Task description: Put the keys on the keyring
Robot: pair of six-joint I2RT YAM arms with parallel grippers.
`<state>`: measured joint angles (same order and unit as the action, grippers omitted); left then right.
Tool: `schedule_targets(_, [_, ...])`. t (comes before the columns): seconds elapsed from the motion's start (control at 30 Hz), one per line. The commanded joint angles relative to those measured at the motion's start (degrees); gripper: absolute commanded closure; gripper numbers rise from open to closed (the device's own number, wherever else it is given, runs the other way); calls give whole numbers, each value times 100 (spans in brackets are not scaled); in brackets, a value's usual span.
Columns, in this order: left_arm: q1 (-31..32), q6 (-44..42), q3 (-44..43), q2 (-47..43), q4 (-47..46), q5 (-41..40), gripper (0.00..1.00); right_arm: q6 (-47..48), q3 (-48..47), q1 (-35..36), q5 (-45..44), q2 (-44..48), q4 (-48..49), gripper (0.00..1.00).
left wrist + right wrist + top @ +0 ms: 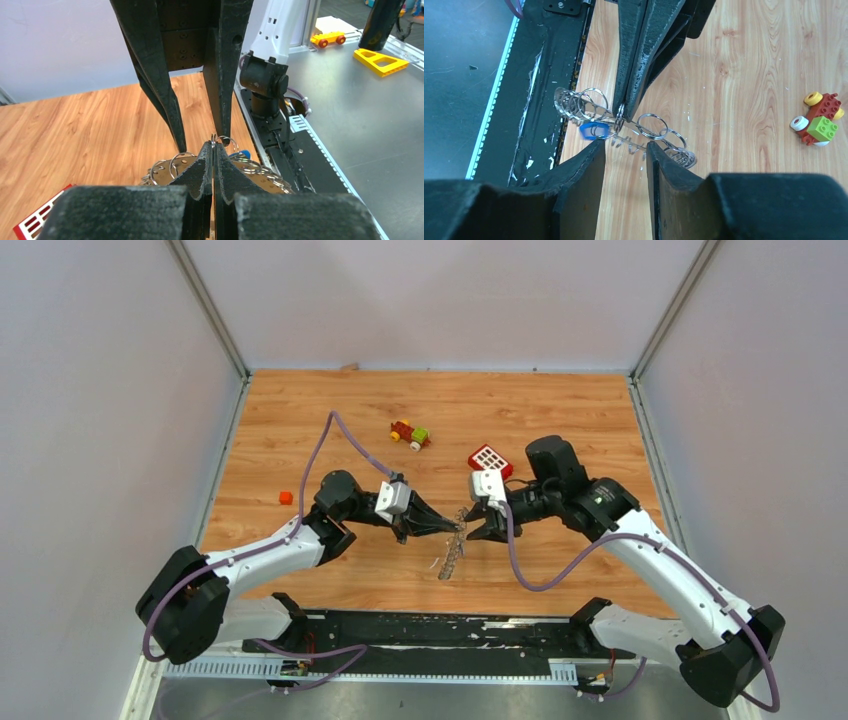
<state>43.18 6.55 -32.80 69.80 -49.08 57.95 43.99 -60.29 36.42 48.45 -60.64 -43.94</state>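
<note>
The keyring (452, 552) is a grey metal piece fringed with silver rings, held up on edge between the two arms. My left gripper (457, 528) is shut on one thin ring at its top, which is pinched at my fingertips (213, 145). Its fringe (165, 167) spreads to both sides below. In the right wrist view the keyring (659, 137) hangs under the left arm's shut tips. One of the keys, a small blue-headed piece (591, 130), sits among the rings, also visible as a blue-headed key (245, 149). My right gripper (624, 146) is open, its fingertips (179, 142) just beside the rings, holding nothing.
A red block with white squares (490, 459) lies just behind the right wrist. A red-yellow-green toy (410, 434) sits farther back, and a small orange piece (285, 497) lies at the left. The black base rail (549, 75) runs along the near table edge.
</note>
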Motion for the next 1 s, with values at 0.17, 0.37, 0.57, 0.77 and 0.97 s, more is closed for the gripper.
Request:
schedule_targets(0.17, [-7,-47,4,-58,-234,-56,100,573,-442,-22,285,4,-586,63])
schedule_targets(0.37, [-11,-41,7,-103,-241,-49,100,680,-449,-30,93,7,-553,63])
schedule_targets(0.57, [-11,107,20,-70,-407,-31,100,223,-476,-9,145,-1,15,67])
schedule_targets(0.77, [-9,160,54,-43,-463,-51,100,113,-448,61,235,-93,167,69])
schedule_targets(0.97, [-7,222,49,-13,-514,-78,100,92,-342,111,286,-88,223,73])
